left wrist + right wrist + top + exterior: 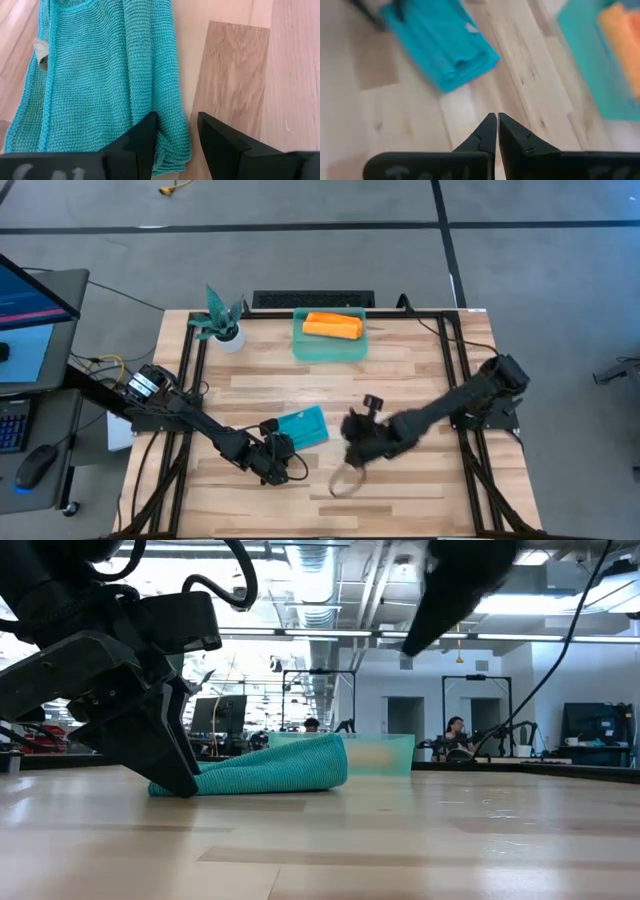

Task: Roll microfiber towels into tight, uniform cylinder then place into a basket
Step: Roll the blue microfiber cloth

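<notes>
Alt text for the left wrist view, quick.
The left gripper is open, its two dark fingers straddling the edge of a folded teal-blue knitted microfiber towel lying on the light wooden table.

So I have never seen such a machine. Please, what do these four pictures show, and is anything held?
It is a robot with two dark arms at a wooden table. One picture looks down from above, one looks level across the table, and two come from cameras on the wrists.

On the table lie a teal towel, partly folded, a basket holding a rolled orange towel, and a small potted plant.

The left gripper is open, with its fingers on either side of the teal towel's edge, not yet closed on it. The right gripper is shut and holds nothing, over bare wood.
</notes>
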`<state>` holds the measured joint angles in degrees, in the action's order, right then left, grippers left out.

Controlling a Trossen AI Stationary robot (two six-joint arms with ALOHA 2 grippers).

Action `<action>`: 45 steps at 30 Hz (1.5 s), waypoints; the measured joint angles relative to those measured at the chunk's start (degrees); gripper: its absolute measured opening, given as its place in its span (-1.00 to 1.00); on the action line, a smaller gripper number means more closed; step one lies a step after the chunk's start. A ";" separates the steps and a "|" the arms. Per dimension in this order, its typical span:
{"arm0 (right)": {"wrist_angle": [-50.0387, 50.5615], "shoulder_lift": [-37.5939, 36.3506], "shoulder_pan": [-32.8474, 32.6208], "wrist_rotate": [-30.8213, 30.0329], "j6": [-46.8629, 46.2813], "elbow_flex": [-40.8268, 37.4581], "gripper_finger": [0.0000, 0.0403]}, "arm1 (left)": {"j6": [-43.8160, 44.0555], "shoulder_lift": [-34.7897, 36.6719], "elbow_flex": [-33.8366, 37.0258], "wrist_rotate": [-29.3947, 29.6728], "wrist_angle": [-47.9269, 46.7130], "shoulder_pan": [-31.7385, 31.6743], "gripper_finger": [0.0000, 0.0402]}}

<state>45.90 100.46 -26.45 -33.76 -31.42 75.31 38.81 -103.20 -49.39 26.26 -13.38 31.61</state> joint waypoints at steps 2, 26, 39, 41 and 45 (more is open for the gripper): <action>0.50 -0.63 -3.59 -2.65 0.00 0.00 -0.81 | 0.00 0.00 0.00 -0.04 -0.06 0.04 -0.33; -19.12 10.60 -2.46 8.06 17.79 0.04 -0.45 | -4.50 0.02 -0.02 -1.95 -1.95 1.51 -0.33; -32.51 12.69 -2.39 11.88 25.20 0.00 -0.37 | -7.68 0.01 0.04 -1.92 -2.68 5.19 -0.33; -36.52 14.17 -2.40 13.77 27.93 0.16 -0.31 | -7.71 0.02 0.02 -1.95 -2.93 5.55 -0.33; -38.61 16.99 -2.41 14.83 34.15 0.06 -0.16 | -7.72 0.04 -0.02 -2.03 -3.61 6.00 -0.33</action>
<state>7.28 117.46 -28.86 -18.94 2.73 75.37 31.09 -103.15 -49.41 24.24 -16.99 37.61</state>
